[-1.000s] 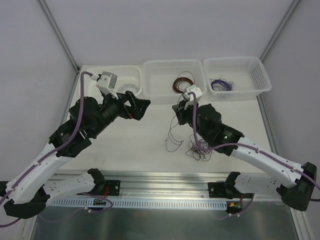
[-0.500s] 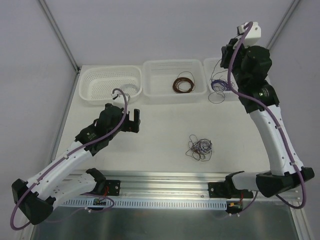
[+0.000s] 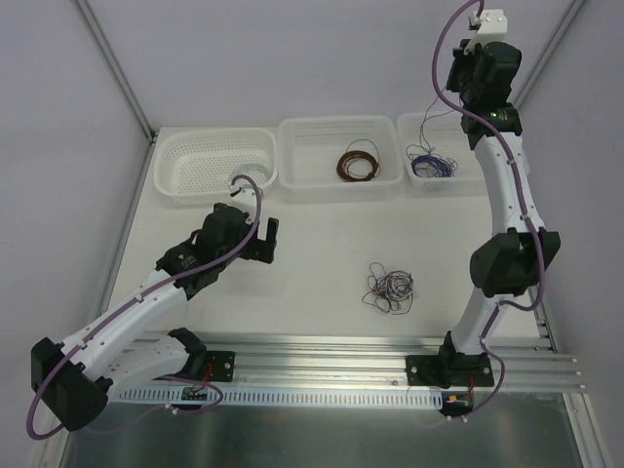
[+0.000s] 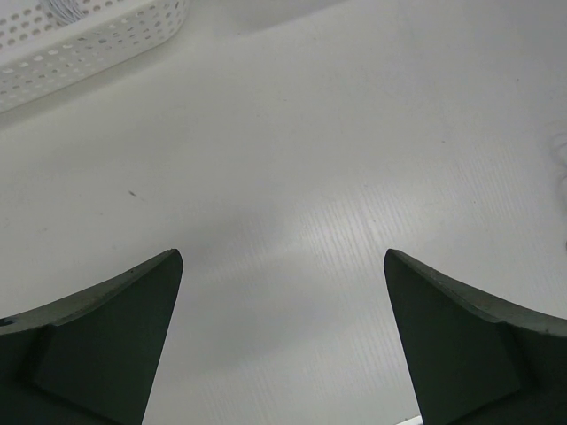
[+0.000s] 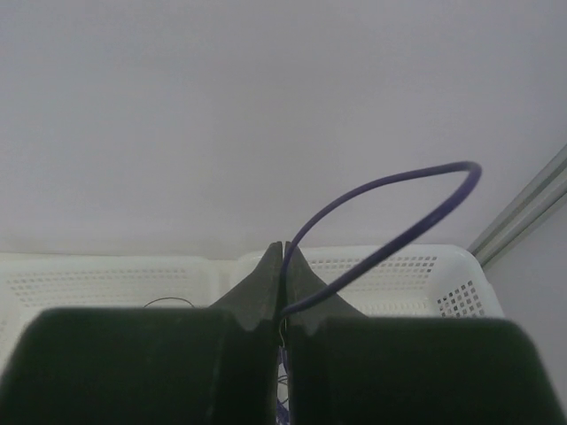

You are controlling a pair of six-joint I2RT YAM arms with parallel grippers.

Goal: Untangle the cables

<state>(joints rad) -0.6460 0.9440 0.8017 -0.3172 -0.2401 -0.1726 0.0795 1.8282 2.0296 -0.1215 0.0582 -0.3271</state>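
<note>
Your right gripper (image 5: 283, 250), its fingers hidden in the top view, pinches 1 purple wire (image 5: 390, 190) high above the right basket (image 3: 429, 185), while your left gripper (image 4: 283, 261) stands wide open, well apart from the cables (image 3: 390, 289) tangled on the table (image 3: 312, 253).

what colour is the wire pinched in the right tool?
Purple. The wire loops up from the shut right tool; clearest in the right wrist view.
</note>
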